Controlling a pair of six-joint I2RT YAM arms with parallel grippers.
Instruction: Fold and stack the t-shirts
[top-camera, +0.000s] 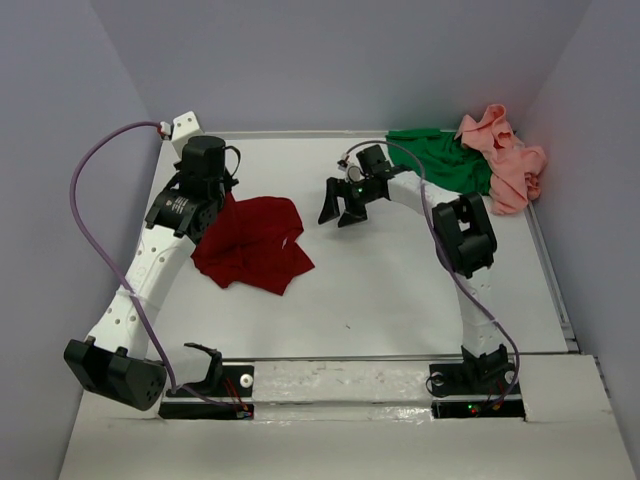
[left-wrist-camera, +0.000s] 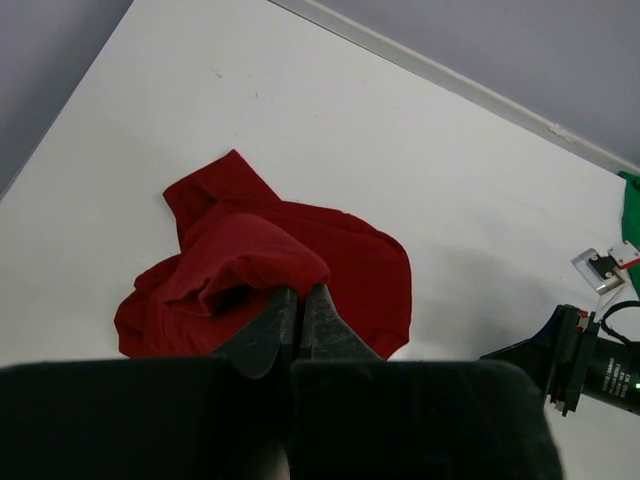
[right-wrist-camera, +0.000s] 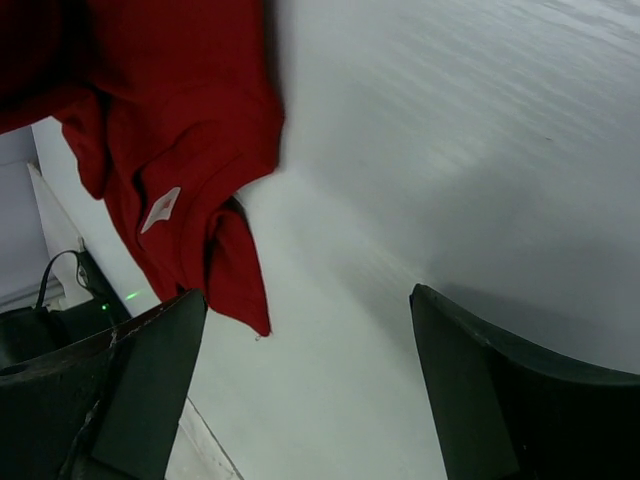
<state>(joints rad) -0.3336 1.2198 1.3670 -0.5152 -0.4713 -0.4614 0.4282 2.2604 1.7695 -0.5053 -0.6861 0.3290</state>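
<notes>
The dark red t-shirt (top-camera: 255, 245) lies crumpled on the left half of the white table (top-camera: 400, 300). My left gripper (left-wrist-camera: 300, 292) is shut on a raised fold of the dark red t-shirt (left-wrist-camera: 330, 260); from above the left gripper (top-camera: 224, 206) sits at the shirt's far left edge. My right gripper (top-camera: 340, 212) hangs open just right of the shirt, with only bare table between its fingers (right-wrist-camera: 150, 380). In the right wrist view the red t-shirt (right-wrist-camera: 170, 120) shows its white neck label. The green t-shirt (top-camera: 445, 160) and the pink t-shirt (top-camera: 508, 160) are heaped at the far right corner.
Grey walls close in the table on the left, back and right. A raised rim (top-camera: 555, 270) runs along the right edge. A white bracket (top-camera: 186, 125) with a purple cable sits on my left arm's wrist. Both arm bases (top-camera: 340, 385) sit on the near edge.
</notes>
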